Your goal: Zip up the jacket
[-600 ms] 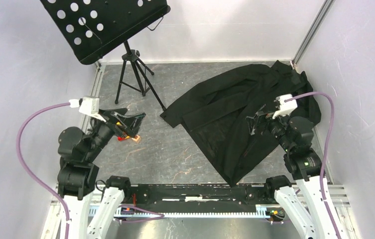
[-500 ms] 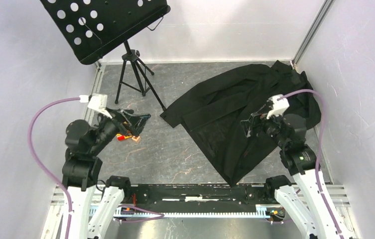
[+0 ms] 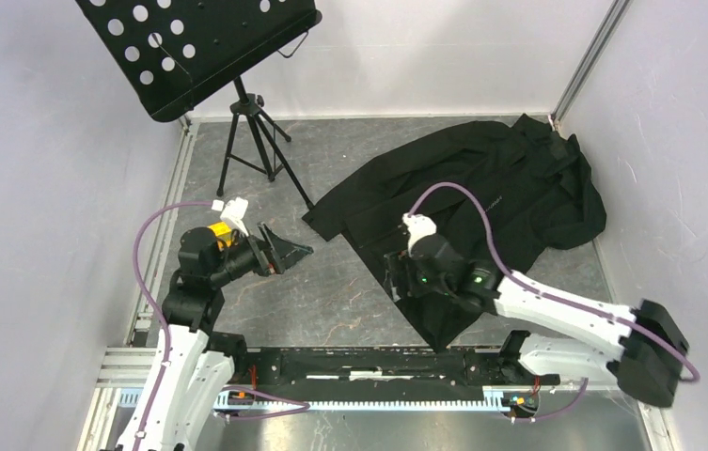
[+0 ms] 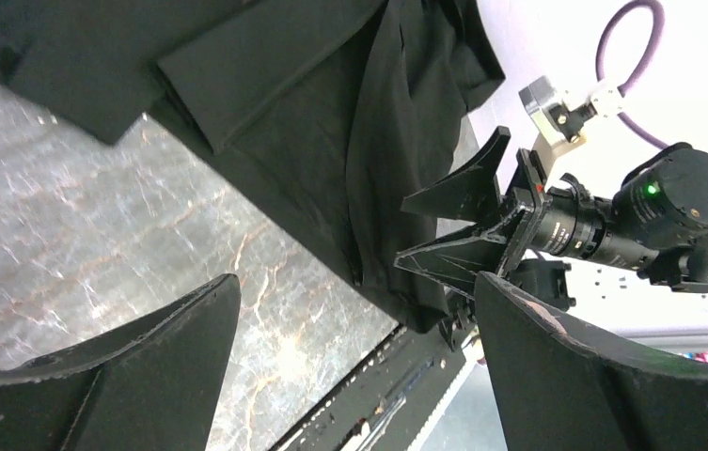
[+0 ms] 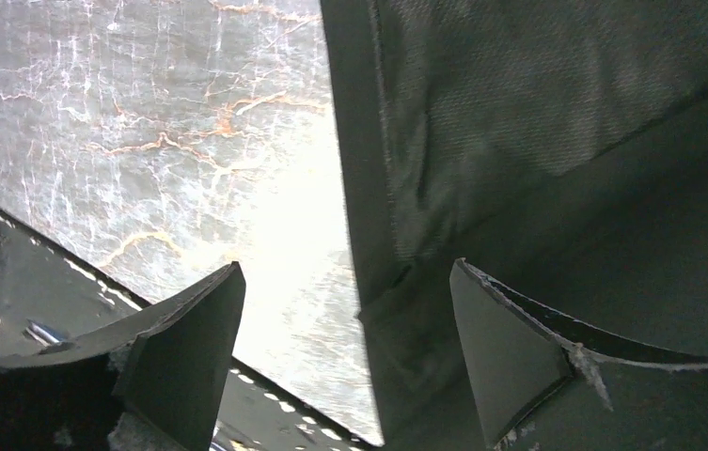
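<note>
Reaching for the jacket [image 3: 491, 197] is the step in hand: it lies unzipped, spread across the far right of the table [image 3: 331, 301], hem toward the arms' bases. The right gripper [image 3: 394, 272] hovers low over its front edge near the hem, arm stretched leftward, jaws spread, holding nothing. The left gripper [image 3: 286, 252] points toward the jacket, jaws likewise spread and empty. Next, I judge, the 2 front edges need aligning at the hem.

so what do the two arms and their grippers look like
The left arm and right arm both have white links and black joints. A purple cable loops to a white plug at each wrist; the right wrist shows a green light. The left gripper and right gripper each have two black wedge-shaped fingers.
</note>
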`<state>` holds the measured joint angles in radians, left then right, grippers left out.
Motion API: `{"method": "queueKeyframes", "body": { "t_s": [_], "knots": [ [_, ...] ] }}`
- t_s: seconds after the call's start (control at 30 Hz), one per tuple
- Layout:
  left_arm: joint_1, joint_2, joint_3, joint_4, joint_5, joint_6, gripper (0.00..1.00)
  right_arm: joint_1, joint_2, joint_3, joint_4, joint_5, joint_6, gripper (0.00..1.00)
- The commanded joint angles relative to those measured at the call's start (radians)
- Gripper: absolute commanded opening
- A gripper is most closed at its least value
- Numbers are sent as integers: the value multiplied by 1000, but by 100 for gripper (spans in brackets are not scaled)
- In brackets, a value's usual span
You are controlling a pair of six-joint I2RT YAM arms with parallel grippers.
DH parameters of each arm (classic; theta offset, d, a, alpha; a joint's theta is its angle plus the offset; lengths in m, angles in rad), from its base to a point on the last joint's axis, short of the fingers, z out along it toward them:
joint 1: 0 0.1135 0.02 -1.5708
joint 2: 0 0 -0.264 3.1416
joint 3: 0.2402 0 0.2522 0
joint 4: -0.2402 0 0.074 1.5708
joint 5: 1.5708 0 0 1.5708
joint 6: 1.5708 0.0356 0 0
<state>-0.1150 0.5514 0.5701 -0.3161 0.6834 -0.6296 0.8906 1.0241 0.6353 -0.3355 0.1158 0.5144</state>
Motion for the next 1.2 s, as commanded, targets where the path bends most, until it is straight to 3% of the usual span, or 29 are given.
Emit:
{"method": "queueKeyframes", "body": {
  "t_s": [0.0,0.27,0.53,0.87,0.97,1.17],
  "knots": [
    [-21,-38,-61,103,60,-90,100,128,157,137,-86,286,306,84],
    [-73,-67,-100,109,38,-114,100,174,274,150,-250,392,671,81],
    [-120,-46,-120,115,13,-116,100,177,310,90,-237,358,686,72],
    [-178,2,-119,121,-21,-114,100,197,355,50,-208,343,704,67],
    [-212,17,-119,122,-50,-116,100,197,360,41,-199,353,708,58],
    [-280,65,-112,122,-104,-120,100,197,351,24,-171,358,696,25]
  ]
}}
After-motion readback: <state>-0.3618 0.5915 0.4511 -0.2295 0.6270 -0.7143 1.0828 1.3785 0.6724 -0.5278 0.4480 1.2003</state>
